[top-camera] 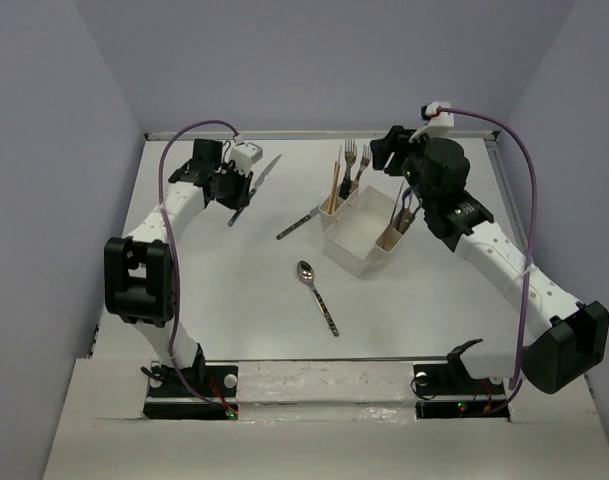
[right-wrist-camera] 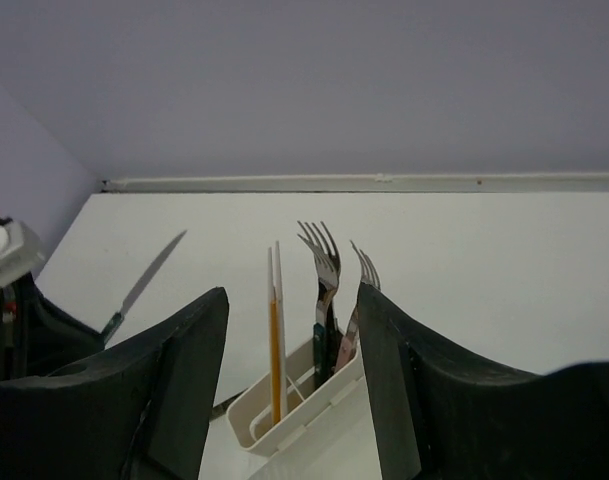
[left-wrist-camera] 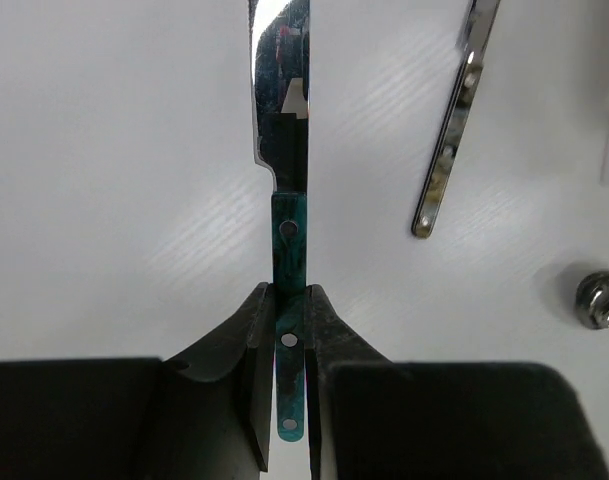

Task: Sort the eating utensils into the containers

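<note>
- White caddy [top-camera: 356,260] right of mid desk [top-camera: 214,300], set at a slant, well apart from every desk edge.
- In its far end slot, standing upright: thin orange and white chopsticks [right-wrist-camera: 275,340] and two forks [right-wrist-camera: 322,262], tines up, side by side.
- Wide middle compartment: white floor in plain sight.
- In the near end slot, by the right arm: a few leaning handles, too hidden behind the right claw to name.
- Right claw [top-camera: 408,198] held high, pointing nearly sideways, fingers [right-wrist-camera: 184,370] spread wide, gripping nothing.
- Left claw [left-wrist-camera: 289,325] clamped tight on the teal handle of a knife [left-wrist-camera: 282,100], near the desk's far left corner, blade slanting toward the back wall.
- Flat on the desk: a dark-handled utensil [top-camera: 297,225] just beside the caddy's left side, handle end away from the caddy.
- Also flat: a spoon [top-camera: 316,293] in front of the caddy, apart from it, bowl toward the caddy.
- Room for moving: broad bare desk between the spoon and the arm bases, and between the knife and the caddy.
- Walls close along the left, right and back edges.
</note>
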Controlling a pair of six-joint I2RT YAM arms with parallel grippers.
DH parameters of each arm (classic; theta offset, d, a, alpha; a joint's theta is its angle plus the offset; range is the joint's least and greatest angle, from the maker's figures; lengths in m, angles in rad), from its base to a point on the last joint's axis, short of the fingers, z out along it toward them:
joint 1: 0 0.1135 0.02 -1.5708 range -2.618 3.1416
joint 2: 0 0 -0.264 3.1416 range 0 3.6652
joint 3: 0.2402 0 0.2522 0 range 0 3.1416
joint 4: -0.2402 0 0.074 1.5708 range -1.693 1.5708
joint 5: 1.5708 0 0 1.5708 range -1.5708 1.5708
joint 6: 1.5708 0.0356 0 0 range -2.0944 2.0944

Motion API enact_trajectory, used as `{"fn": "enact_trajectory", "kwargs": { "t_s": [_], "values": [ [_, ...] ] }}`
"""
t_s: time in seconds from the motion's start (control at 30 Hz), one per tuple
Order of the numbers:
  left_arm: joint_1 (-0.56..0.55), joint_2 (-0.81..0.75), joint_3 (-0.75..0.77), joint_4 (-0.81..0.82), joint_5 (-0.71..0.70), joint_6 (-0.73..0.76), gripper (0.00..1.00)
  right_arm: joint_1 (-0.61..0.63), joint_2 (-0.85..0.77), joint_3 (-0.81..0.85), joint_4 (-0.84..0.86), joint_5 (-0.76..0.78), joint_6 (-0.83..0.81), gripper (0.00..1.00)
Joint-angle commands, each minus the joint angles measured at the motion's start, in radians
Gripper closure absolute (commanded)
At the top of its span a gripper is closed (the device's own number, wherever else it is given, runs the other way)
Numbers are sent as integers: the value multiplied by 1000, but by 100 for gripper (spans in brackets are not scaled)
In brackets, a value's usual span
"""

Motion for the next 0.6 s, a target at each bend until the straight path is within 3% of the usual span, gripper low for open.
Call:
{"fn": "enact_trajectory", "kwargs": {
  "t_s": [0.0, 0.17, 0.43, 0.5, 0.57],
  "values": [
    [-4, -113, 167, -6, 97, -66, 100, -3, 10, 112, -10, -167, 34, 39],
    [-32, -172, 296, -18, 143, -119, 100, 57, 97, 247, -24, -313, 86, 39],
    [-102, -189, 445, -84, 149, -150, 100, 170, 294, 434, 33, -319, 250, 38],
    [-113, -192, 457, -89, 149, -155, 100, 198, 323, 475, 39, -299, 265, 30],
    [-118, -196, 471, -95, 148, -156, 100, 210, 355, 494, 50, -293, 269, 29]
  ]
}}
